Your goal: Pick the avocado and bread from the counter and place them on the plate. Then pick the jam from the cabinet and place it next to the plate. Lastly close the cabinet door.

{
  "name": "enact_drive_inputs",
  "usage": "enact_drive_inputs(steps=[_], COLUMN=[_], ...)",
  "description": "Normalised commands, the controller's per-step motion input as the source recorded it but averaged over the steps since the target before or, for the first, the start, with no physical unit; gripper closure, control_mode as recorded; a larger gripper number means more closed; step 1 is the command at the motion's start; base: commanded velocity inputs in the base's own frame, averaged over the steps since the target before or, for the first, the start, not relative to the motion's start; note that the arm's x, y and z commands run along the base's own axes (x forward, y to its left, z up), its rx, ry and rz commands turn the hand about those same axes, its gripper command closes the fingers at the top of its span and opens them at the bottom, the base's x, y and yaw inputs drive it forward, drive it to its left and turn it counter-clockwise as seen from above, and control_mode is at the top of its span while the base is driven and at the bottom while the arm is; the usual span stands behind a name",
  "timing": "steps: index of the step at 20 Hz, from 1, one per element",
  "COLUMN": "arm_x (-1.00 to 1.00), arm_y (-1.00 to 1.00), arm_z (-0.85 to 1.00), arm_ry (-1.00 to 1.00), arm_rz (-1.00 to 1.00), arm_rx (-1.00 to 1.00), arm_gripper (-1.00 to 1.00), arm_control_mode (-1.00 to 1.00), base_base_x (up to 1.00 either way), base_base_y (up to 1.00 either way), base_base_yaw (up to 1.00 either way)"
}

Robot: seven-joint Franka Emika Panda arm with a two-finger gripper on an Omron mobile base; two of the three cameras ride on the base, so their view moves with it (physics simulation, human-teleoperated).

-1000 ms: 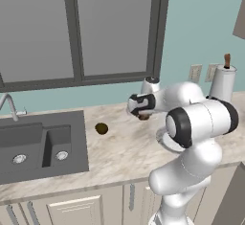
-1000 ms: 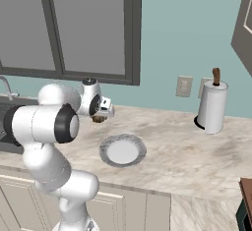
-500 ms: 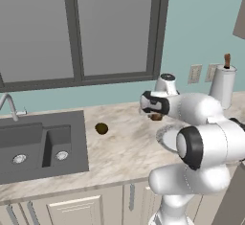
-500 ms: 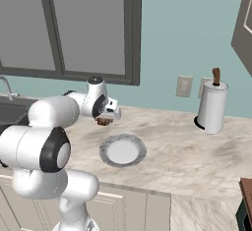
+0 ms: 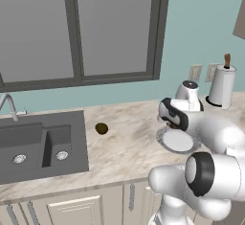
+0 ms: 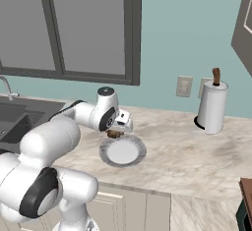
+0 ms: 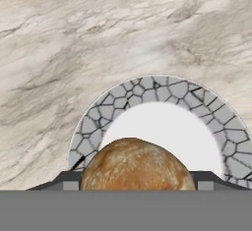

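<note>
Gripper [image 6: 116, 131] is clamped on the bread [image 7: 137, 165], an orange-brown roll seated between the dark finger tips. In the hand view the bread sits at six o'clock, above the near edge of the plate [image 7: 96, 118]; the white centre and grey speckled rim spread from there toward twelve o'clock. In the right base view the bread [image 6: 115, 133] hangs just over the plate's [image 6: 138, 152] far rim, at about eleven o'clock of the plate. The avocado [image 5: 101, 128] lies on the counter [image 5: 124, 150], well apart, at nine o'clock from the plate [image 5: 165, 145], near the sink [image 5: 40, 145]. A paper towel roll [image 6: 212, 108] stands at two o'clock.
</note>
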Motion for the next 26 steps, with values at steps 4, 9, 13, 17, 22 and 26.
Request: enact_drive_inputs(steps=[4, 9, 13, 17, 22, 26], arm_x=[-0.45, -0.23, -0.01, 0.00, 0.01, 0.01], arm_y=[-0.63, -0.35, -0.16, -0.01, -0.05, -0.18], arm_z=[0.00, -0.08, -0.22, -0.21, -0.17, -0.18], arm_ry=[0.01, 0.00, 0.00, 0.00, 0.00, 0.00], arm_rz=[-0.09, -0.08, -0.04, -0.02, -0.01, 0.00], arm_rx=[-0.01, -0.01, 0.00, 0.00, 0.00, 0.00], arm_gripper=[1.00, 1.00, 1.00, 1.00, 1.00, 1.00], arm_control_mode=[-1.00, -1.00, -1.00, -1.00, -1.00, -1.00], base_base_x=[0.00, 0.00, 0.00, 0.00, 0.00, 0.00], base_base_y=[0.00, 0.00, 0.00, 0.00, 0.00, 0.00], base_base_yaw=[0.00, 0.00, 0.00, 0.00, 0.00, 0.00])
